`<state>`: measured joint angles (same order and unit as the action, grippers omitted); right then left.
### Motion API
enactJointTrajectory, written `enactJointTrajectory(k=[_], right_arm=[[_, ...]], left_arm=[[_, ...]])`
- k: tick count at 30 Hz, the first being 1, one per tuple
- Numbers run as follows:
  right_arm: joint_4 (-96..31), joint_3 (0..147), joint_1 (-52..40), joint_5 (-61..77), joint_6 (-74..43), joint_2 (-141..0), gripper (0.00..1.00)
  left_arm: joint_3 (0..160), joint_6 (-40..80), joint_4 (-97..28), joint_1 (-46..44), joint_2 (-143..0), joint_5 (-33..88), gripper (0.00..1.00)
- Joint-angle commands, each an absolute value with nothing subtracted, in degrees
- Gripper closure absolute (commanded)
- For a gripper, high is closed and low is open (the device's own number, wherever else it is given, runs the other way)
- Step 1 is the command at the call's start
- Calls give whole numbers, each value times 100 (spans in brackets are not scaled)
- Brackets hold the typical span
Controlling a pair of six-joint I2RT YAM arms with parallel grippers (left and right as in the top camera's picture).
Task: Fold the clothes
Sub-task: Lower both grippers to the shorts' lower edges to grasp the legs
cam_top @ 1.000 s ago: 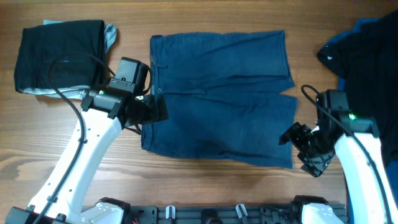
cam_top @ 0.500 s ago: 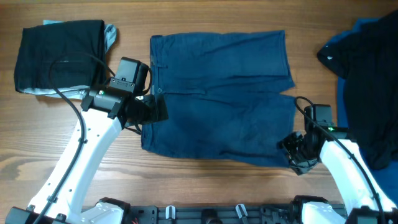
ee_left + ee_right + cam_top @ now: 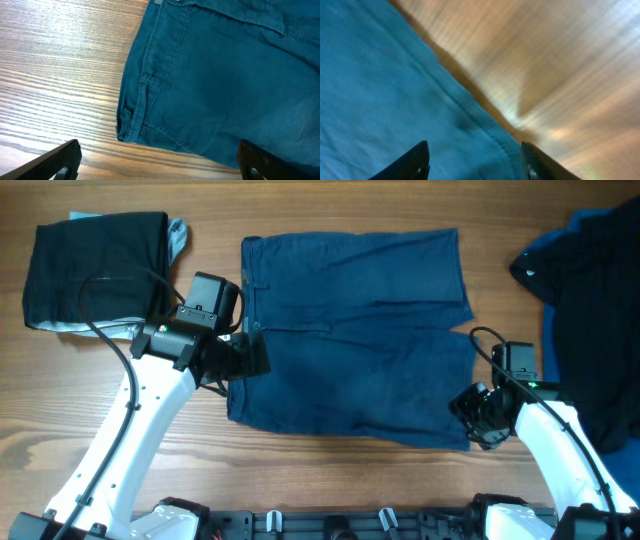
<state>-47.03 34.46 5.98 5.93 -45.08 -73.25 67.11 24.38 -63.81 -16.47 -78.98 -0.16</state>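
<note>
Overhead view: you are looking at navy shorts (image 3: 350,330) lying spread flat in the middle of the wooden counter (image 3: 330,475). The waistband is pointing toward your left arm and the leg openings toward your right arm.
Waistband corner: in the left wrist view, the near corner of the waistband, with its belt loop (image 3: 155,82), is lying flat on the wood.
Left claw: your left claw (image 3: 252,356) is hovering at the waistband edge, high above that corner. It is standing released, with its fingers spread wide.
Right claw: your right claw (image 3: 478,412) is sitting at the hem (image 3: 470,122) of the near leg. Its fingers are standing partly parted on either side of the hem line, so it is released and not pinching. You cannot tell whether the tips are touching the cloth.
Folded black garment (image 3: 95,265): it is lying at the far left, apart from the shorts, with a grey edge (image 3: 178,235) peeking out.
Heap of dark clothes (image 3: 590,300): black and blue fabric is piling up at the right edge, beside your right arm.
</note>
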Motion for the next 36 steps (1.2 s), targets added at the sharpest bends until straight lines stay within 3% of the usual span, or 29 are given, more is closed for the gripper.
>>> enactJointTrajectory(k=[1, 5, 8, 16, 24, 25, 29, 36], right_arm=[[-5522, 4066, 836, 427, -4346, -7349, 37], [-5778, 3669, 849, 1017, -4346, -7352, 32], [-5426, 3310, 849, 1149, -4353, -7352, 38], [-4665, 2731, 849, 1356, -4637, -7352, 40], [-4110, 2655, 849, 1356, -4622, -7352, 76], [-4106, 2655, 849, 1356, -4600, -7352, 83], [-4082, 2655, 849, 1361, -4499, -7352, 85], [-3988, 2655, 849, 1426, -4497, -7352, 85]], left_arm=[[6663, 2493, -6381, -1623, -7950, -49, 0], [6663, 2493, -6377, -1623, -7950, -51, 0], [6663, 2493, -6383, -1623, -7950, -49, 0], [6663, 2491, -6361, -1623, -7950, -49, 0], [6663, 2735, -6414, -1623, -7950, 69, 0], [6659, 3013, -6545, -1623, -7950, 322, 5], [6136, 3229, -6635, -1695, -7950, 989, 12], [4751, 3789, -5833, -1756, -7950, 993, 9]])
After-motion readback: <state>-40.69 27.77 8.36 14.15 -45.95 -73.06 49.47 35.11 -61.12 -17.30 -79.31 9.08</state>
